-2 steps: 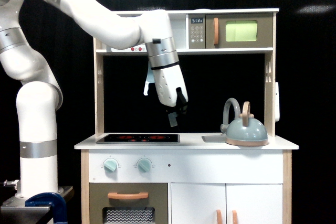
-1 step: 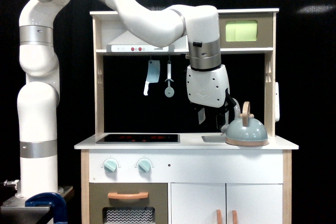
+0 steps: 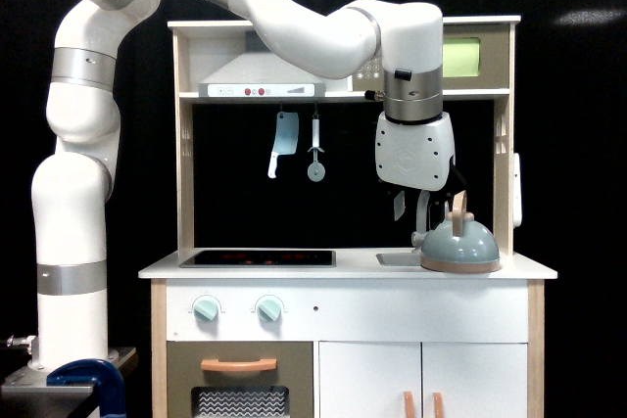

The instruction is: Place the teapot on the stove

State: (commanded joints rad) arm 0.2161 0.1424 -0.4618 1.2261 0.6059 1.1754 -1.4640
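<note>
Now the arm has swung across from above the stove (image 3: pixel 257 258) to the exterior view's right, and its pincer (image 3: pixel 427 205) hangs just above and slightly to the left of the teapot (image 3: pixel 459 246), near the tan arched handle but apparently not yet around it. From this angle I can tell that the pincer is spread, not pressed together. The teapot stands upright on the desk (image 3: pixel 509 267) beside the sink, in front of the grey faucet (image 3: pixel 424 207), well apart from the stove. By my reading, reaching is nearly done; grasping the handle comes next.
</note>
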